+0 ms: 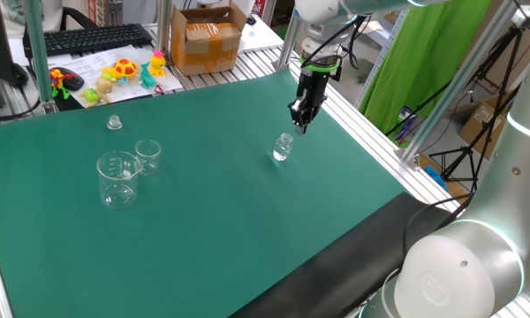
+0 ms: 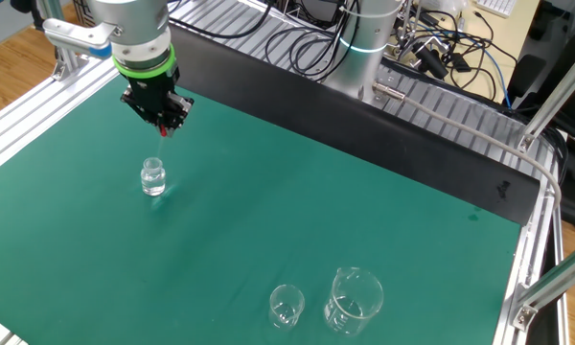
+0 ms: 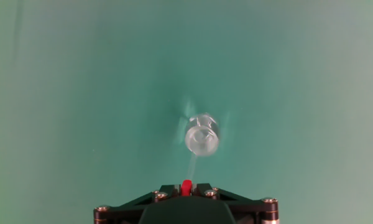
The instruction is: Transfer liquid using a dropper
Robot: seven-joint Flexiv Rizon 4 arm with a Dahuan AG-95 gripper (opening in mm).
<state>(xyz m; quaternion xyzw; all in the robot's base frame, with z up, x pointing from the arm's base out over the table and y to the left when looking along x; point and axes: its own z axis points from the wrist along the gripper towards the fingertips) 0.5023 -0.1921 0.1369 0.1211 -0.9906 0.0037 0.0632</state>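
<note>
Pincer [image 3: 186,190] clamped on dropper [image 3: 187,185] by red end, pointing down, hovering above vial [image 3: 202,135]. Dropper tip near vial mouth, not clearly inside. Two beakers [image 2: 354,301] close together on tabletop [image 2: 364,211]. Judgement: early stage; drawing liquid, carrying, releasing all left.

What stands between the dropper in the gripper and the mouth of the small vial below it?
Nothing visible. The gripper holds the dropper by its red end, tip pointing down toward the vial. The dropper tip hangs just above the vial's mouth.
</note>
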